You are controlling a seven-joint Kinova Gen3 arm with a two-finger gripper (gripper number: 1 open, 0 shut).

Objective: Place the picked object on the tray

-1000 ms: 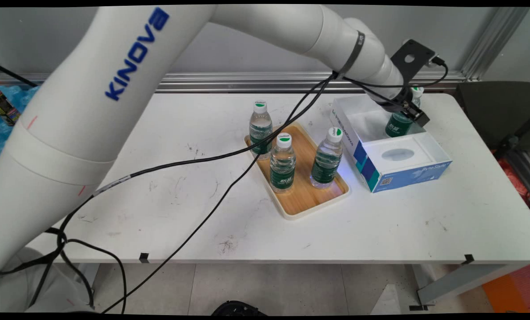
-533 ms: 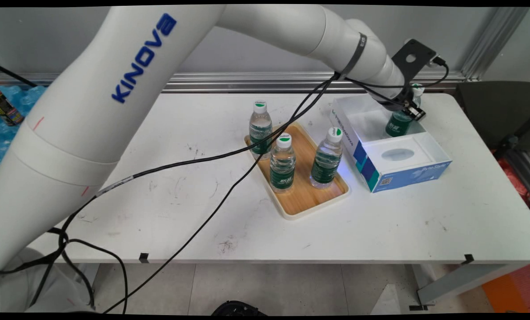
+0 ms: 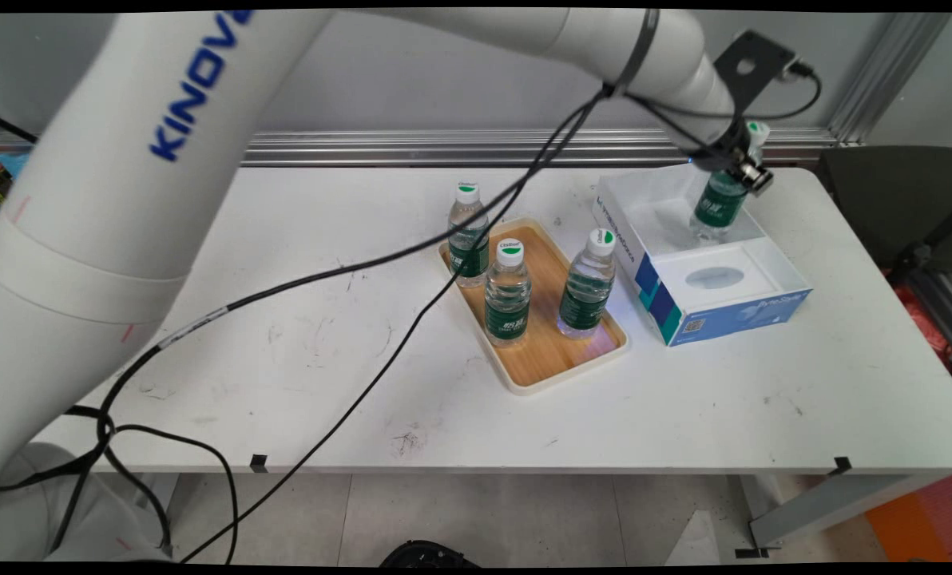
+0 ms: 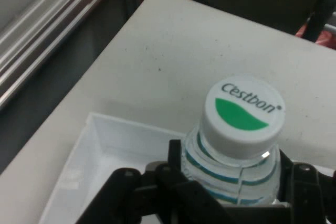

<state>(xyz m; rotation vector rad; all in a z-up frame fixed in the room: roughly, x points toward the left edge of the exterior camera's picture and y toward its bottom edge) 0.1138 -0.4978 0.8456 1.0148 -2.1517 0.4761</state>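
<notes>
My gripper (image 3: 738,162) is shut on the neck of a water bottle (image 3: 718,204) with a green label and a white cap (image 3: 757,128). The bottle hangs slightly tilted over the open back compartment of a white and blue box (image 3: 731,313) at the table's far right. In the hand view the cap (image 4: 244,111), lettered Cestbon, fills the middle, and the gripper (image 4: 229,179) clasps the bottle (image 4: 220,174) just below it. The box's white wall (image 4: 100,140) lies underneath.
A wooden tray (image 3: 560,355) with a white rim sits left of the box. Two like bottles (image 3: 507,293) (image 3: 587,283) stand on it, and a third bottle (image 3: 468,232) stands at its far left corner. Black cables (image 3: 412,319) hang across the table's middle.
The gripper has risen, taking the bottle up from the floor of the box's compartment. The bottles on the tray have not moved.
</notes>
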